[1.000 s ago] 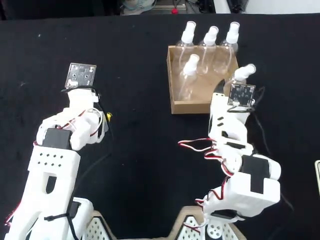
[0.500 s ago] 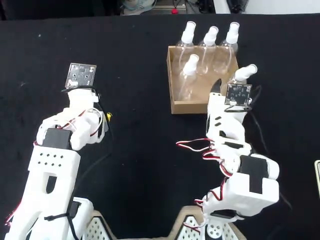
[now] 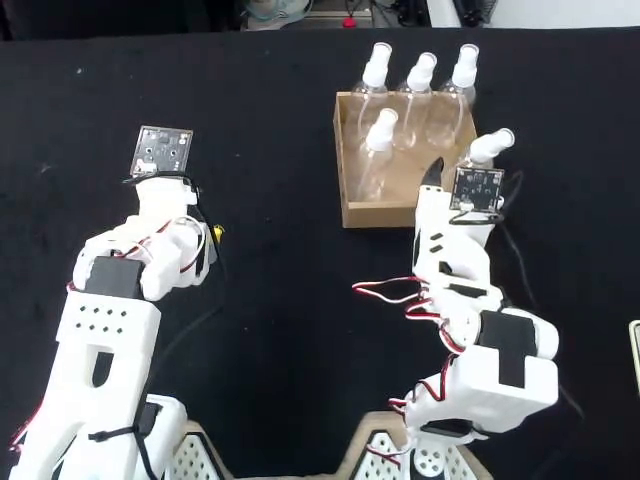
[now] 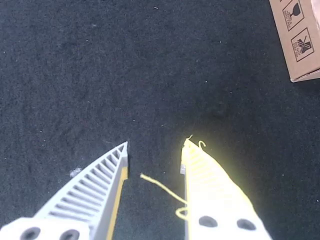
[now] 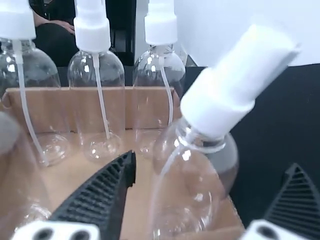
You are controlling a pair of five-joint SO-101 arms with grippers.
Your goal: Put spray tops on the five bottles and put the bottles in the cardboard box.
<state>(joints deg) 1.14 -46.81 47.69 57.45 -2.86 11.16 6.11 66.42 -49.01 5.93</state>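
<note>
The cardboard box point(image 3: 346, 170) holds several clear bottles with white spray tops: three in its back row point(image 3: 419, 95) and one nearer the front point(image 3: 378, 150). Another capped bottle point(image 3: 484, 150) leans to the right at the box's front right corner. My right gripper point(image 3: 460, 170) is open around this leaning bottle point(image 5: 200, 170); its black fingers point(image 5: 102, 195) stand apart from the glass on both sides. The back row of bottles point(image 5: 95, 65) shows behind it. My left gripper point(image 4: 155, 146) is open and holds nothing, low over the black table, left of the box point(image 4: 300, 40).
The black cloth point(image 3: 270, 100) covers the whole table. A loose yellow thread point(image 4: 160, 185) hangs between the left fingers. Red and white cables point(image 3: 400, 295) trail from the right arm. A pale object point(image 3: 635, 345) sits at the right edge.
The right arm shifted slightly to the left beside the leaning bottle, then stayed still. The left arm has not moved.
</note>
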